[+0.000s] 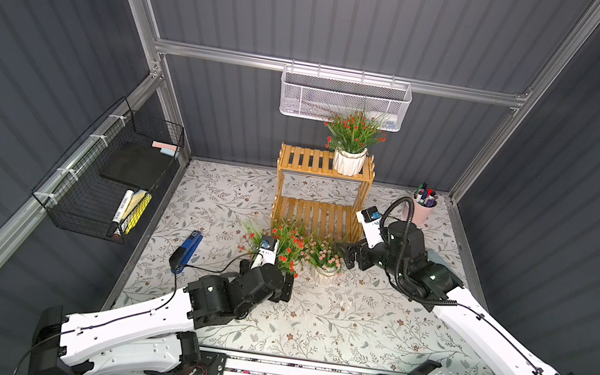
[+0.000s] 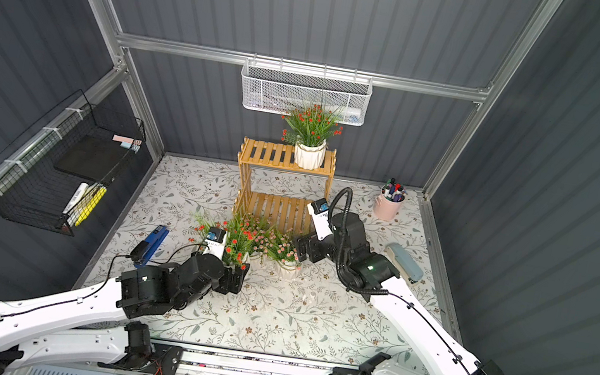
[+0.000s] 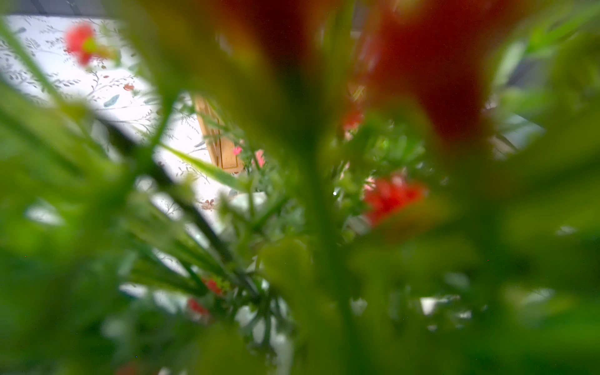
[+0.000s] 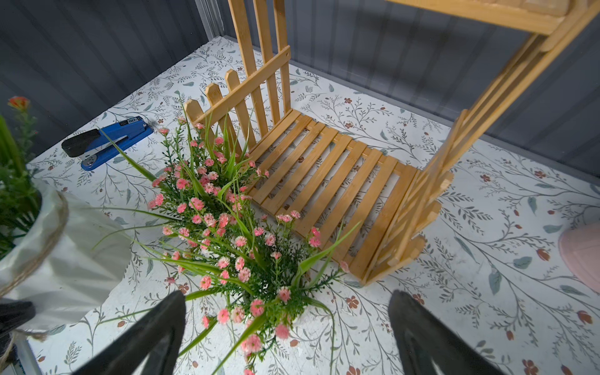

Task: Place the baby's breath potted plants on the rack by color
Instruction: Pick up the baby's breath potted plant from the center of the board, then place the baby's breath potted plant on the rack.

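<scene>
The rack point(image 1: 302, 160) stands at the back middle of the table. One red baby's breath plant point(image 1: 353, 136) sits at the right end of its top tier. A second red plant point(image 1: 281, 240) is held up off the table in front of the rack. My left gripper point(image 1: 288, 278) holds its pot point(image 4: 71, 253), and a black finger point(image 4: 13, 315) touches the pot. Blurred leaves and red blossoms point(image 3: 389, 198) fill the left wrist view and hide the jaws. Two pink plants point(image 4: 246, 256) point(image 4: 198, 181) stand before the lower tier point(image 4: 324, 181). My right gripper point(image 4: 289, 324) hangs open over the nearer one.
A blue stapler point(image 1: 186, 250) lies left of the plants and a grey-blue stapler point(image 2: 404, 262) lies right, behind the right arm. A pink cup of pens point(image 1: 423, 208) stands at the back right. A black wire basket point(image 1: 107, 182) and a white mesh basket point(image 1: 345, 99) hang on the walls.
</scene>
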Controlling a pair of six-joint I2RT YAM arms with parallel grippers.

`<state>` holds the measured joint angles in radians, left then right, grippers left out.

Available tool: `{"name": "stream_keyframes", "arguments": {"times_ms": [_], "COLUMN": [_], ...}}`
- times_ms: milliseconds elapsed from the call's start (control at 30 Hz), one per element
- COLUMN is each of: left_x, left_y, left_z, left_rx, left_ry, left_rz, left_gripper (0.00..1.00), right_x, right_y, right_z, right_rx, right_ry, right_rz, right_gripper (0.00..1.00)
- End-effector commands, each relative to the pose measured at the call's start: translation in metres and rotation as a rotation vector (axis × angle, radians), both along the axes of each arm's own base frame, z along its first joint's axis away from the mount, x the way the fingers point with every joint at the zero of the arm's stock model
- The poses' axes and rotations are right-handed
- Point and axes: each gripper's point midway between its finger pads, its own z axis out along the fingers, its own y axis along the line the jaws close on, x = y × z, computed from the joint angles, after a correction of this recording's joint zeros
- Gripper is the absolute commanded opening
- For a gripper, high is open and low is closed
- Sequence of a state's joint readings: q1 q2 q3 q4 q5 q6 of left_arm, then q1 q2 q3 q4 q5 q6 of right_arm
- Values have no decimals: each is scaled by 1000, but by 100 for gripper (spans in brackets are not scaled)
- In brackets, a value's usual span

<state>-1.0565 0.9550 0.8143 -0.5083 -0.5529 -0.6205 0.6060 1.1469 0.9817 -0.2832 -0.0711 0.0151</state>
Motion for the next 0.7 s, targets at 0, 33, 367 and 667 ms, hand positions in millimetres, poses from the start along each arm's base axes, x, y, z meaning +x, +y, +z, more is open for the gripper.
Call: {"name": "stream_keyframes", "arguments": {"times_ms": [0,33,367,667], "left_x": [14,18,80,151], "left_y": [-2,-6,-23,-29], "left_z": [35,41,78,142], "left_rx": [7,13,21,33], "left_ry": [-59,-63,-60,-147], "left_rz": [38,37,55,51], "left_gripper": [70,70,70,70], "right_x": [-2,-3,-10,-20], "right_y": [0,0,-6,-18], "right_z": [8,10,27,40], "right_rx": [15,22,43,53], "right_ry": [-26,-29,-53,-57], "right_rz": [1,2,-4,-37], "right_gripper": [99,99,99,99]}}
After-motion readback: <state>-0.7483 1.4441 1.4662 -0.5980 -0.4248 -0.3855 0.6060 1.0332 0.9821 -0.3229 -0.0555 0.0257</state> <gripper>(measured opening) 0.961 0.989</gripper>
